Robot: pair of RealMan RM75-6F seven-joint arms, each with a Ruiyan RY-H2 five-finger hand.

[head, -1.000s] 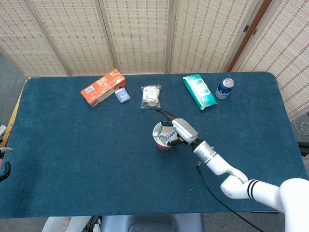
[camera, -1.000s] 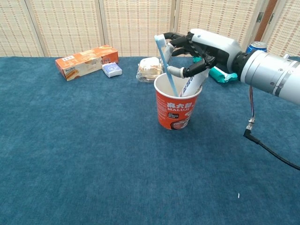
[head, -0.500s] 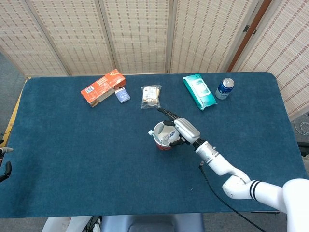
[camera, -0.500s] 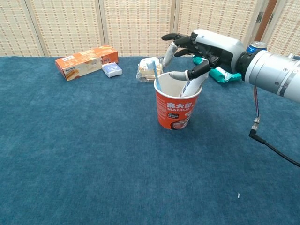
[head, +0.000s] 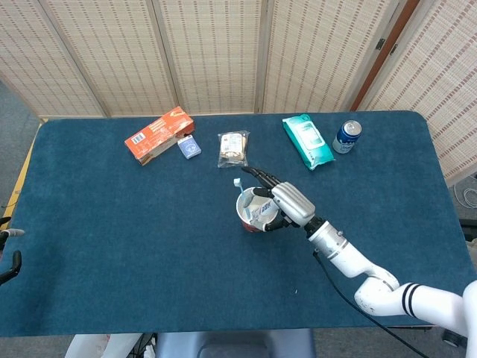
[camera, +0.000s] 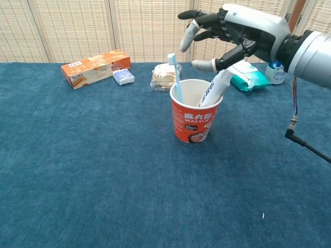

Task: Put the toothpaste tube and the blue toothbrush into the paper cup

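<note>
1. Centre frame, the red printed paper cup [camera: 195, 118] stands upright on the blue-covered desk [camera: 93, 170].
2. Inside it, the blue toothbrush [camera: 176, 77] stands bristles-up against the left rim, and the white toothpaste tube [camera: 213, 92] leans out over the right rim.
3. The right robot hand [camera: 235, 33] hovers in the upper right of the chest view, above the cup, fingers spread, gripping nothing.
4. The left robot hand is at the left edge of the head view.

Toothbrush and tube standing in the cup

Blue toothbrush [camera: 175, 76] and white toothpaste tube [camera: 213, 91] lean in the upright red paper cup [camera: 193, 123].
</note>
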